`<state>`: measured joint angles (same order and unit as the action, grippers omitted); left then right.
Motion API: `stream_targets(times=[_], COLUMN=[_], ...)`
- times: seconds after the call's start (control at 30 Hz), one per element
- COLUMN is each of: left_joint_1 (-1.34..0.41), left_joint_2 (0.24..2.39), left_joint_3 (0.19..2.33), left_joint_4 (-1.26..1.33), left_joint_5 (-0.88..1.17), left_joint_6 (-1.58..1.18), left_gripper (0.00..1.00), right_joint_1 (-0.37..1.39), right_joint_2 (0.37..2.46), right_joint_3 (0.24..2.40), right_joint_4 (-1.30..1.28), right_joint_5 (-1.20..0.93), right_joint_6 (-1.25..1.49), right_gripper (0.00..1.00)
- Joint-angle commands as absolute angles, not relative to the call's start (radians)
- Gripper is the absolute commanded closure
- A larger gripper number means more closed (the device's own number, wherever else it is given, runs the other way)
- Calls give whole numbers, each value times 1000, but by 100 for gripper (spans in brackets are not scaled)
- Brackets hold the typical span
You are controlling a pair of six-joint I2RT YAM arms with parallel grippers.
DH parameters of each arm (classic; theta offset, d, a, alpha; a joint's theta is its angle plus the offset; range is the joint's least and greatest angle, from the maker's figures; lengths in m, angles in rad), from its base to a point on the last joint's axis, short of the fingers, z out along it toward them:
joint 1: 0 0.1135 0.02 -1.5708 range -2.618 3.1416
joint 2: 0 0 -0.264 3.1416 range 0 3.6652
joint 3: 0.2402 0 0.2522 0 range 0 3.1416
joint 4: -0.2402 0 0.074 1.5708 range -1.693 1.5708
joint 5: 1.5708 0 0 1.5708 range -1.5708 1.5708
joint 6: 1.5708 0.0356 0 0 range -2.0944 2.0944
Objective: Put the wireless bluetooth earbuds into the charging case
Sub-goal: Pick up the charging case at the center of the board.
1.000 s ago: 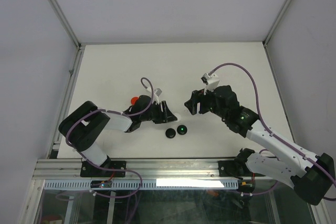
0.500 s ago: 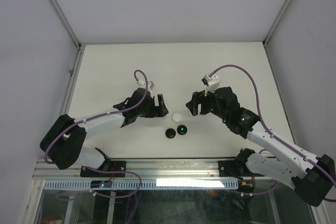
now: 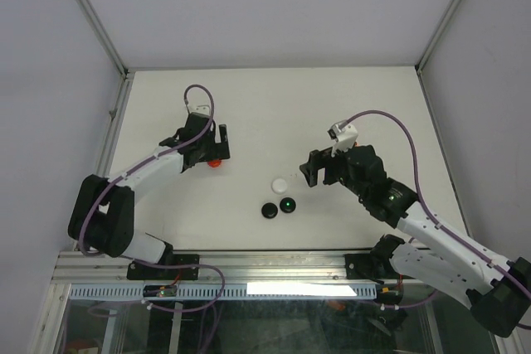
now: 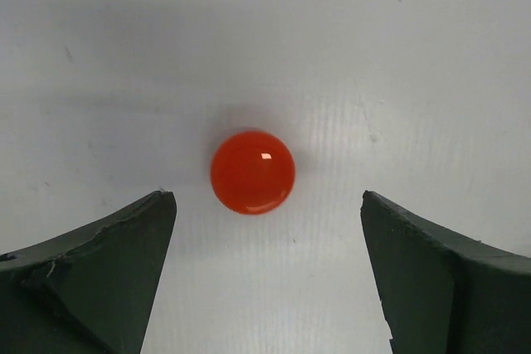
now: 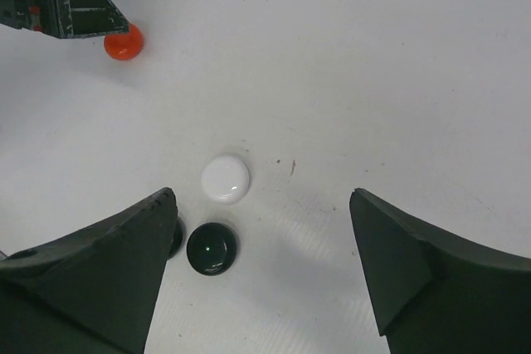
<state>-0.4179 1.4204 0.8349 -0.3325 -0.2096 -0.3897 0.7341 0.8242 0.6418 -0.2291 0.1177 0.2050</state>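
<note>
The left gripper (image 4: 267, 201) stands wide open and holds nothing; its 2 dark fingers (image 4: 99, 271) flank a glossy red round disc (image 4: 252, 172) that lies on the white table (image 3: 332, 105) just beyond their tips, touching neither. The right gripper (image 5: 262, 196) is also spread wide and empty, hanging over the middle of the table. Below it lies a white round disc (image 5: 226, 178), and just nearer than that a black disc (image 5: 211, 248), with a 2nd black disc (image 3: 269, 210) partly hidden behind a finger in the right wrist view. From above, the 2 black discs sit side by side, the right one showing a green light, well apart from the red one. No stemmed wireless earbuds can be made out in any view
</note>
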Motion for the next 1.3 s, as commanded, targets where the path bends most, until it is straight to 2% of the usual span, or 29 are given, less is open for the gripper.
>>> stream_targets(times=[0.0, 0.37, 0.8, 0.93, 1.27], left_joint_1=[-368, -352, -353, -355, -446], left_joint_2=[1512, 1668, 1700, 1670, 1462], left_joint_3=[925, 1008, 1008, 988, 888], left_joint_4=[-353, -387, -411, -410, -325], left_joint_5=[-214, -135, -50, -19, -27], left_joint_6=[-291, -268, -280, -311, -406], left_gripper=[6, 17, 42, 54, 64], right_joint_1=[729, 729, 729, 729, 729], right_joint_2=[765, 729, 743, 751, 823], right_joint_3=[627, 603, 602, 612, 656], right_joint_4=[-168, -166, -166, -174, -184], right_joint_5=[178, 200, 177, 163, 66], right_joint_6=[188, 188, 183, 187, 217], right_gripper=[11, 8, 7, 7, 6])
